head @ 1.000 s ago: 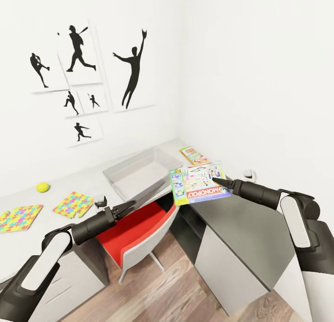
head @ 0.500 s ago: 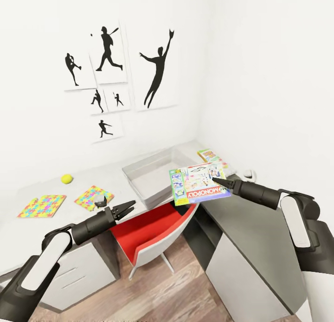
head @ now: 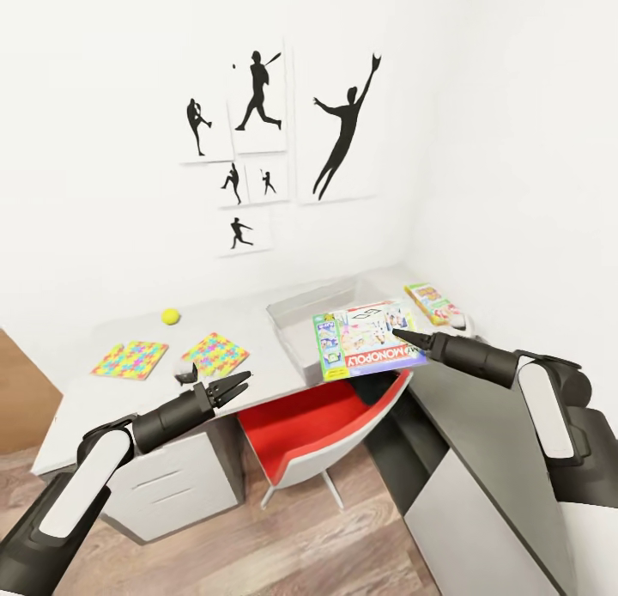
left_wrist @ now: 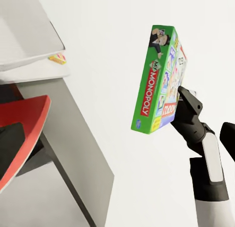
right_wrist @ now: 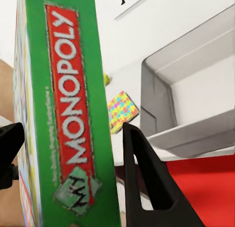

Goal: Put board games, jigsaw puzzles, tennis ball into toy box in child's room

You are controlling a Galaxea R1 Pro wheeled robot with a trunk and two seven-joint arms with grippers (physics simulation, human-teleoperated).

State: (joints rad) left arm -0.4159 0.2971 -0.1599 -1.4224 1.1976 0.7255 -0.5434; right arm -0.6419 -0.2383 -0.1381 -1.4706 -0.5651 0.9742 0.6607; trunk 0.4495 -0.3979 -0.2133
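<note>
My right gripper [head: 405, 338] is shut on the edge of a green Monopoly board game [head: 365, 340], held in the air in front of the desk; the box [right_wrist: 63, 114] looms close beside a black finger [right_wrist: 147, 178]. Behind it on the desk [head: 103, 398] stands the grey toy box [head: 296, 321], open at the top. Two colourful jigsaw puzzles [head: 131, 359] [head: 215, 353] and the yellow tennis ball [head: 171, 316] lie left of it. Another board game [head: 432, 302] lies in the desk's corner on the right. My left gripper [head: 232, 386] hangs open and empty before the desk.
A red and white chair [head: 318, 433] is tucked under the desk, below the toy box. A small white part of my right arm shows over the right wing of the desk. Drawers [head: 163, 493] stand under the left part. Baseball silhouettes hang on the wall.
The whole view has shifted: desk, posters and toys slid to the right in the picture, so the camera moved. Both arms keep their pose, the Monopoly box still held.
</note>
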